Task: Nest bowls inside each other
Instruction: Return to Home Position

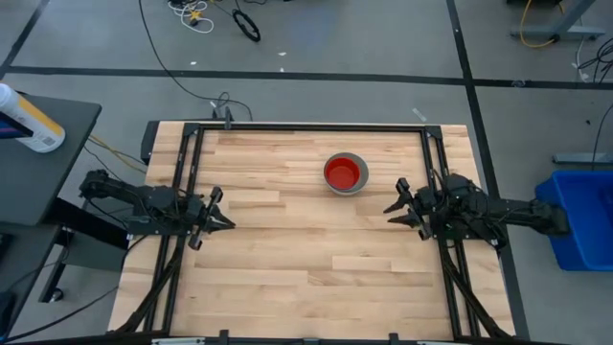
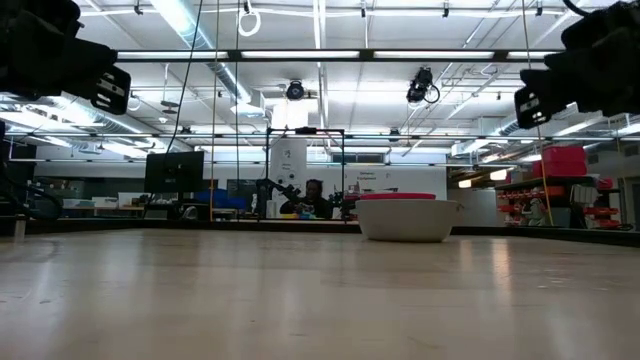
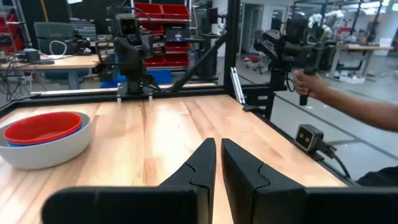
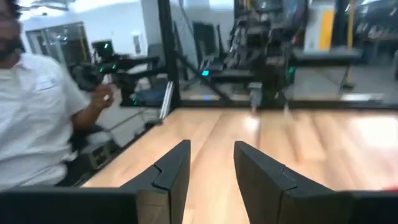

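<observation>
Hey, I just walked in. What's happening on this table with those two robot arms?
Nothing is being held right now. A stack of bowls stands on the wooden table, nested together: the red bowl sits on top and the grey bowl is outermost. The left gripper and the right gripper hang empty at opposite sides, well apart from the stack. A person's hand grips a handle beyond the table.

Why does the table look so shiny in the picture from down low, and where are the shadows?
Low view: long ceiling lights glare overhead, and the wooden table mirrors them as a pale sheen; the stack of bowls leaves only a thin shadow underneath. High view: the light is even, with no hard shadows by the left gripper or right gripper, at the table's sides.
</observation>
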Controlling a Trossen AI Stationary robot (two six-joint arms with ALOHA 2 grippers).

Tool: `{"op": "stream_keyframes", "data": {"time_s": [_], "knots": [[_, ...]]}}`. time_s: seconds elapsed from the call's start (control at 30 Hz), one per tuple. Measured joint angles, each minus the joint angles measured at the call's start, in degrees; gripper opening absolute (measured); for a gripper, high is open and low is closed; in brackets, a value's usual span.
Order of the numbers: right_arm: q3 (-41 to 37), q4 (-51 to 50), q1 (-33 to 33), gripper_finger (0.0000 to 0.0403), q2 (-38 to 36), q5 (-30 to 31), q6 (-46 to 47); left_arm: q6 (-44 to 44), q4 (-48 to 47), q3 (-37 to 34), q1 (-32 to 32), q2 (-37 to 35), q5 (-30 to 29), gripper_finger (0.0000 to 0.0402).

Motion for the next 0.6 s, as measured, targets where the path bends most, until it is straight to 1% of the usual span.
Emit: {"op": "stream_keyframes", "data": {"time_s": [0.07,0.17,0.43,0.6], "knots": [[0.0,-3.5,0.1,0.0135,-0.8,0.4,0.7,1.1,-0.1,0.0,0.0,0.0,0.3,0.0032],[0.0,-7.7,0.1,0.0134,-1.6,5.1,3.0,2.6,-0.2,0.0,0.0,0.0,0.6,0.0032],[0.1,-8.4,0.1,0.0134,-0.9,14.7,-0.2,4.4,-0.4,0.0,0.0,0.0,0.4,0.0032],[0.1,-8.4,0.1,0.0135,-0.9,15.1,0.1,4.9,1.4,-0.2,0.0,0.0,-0.1,0.0032]]}}
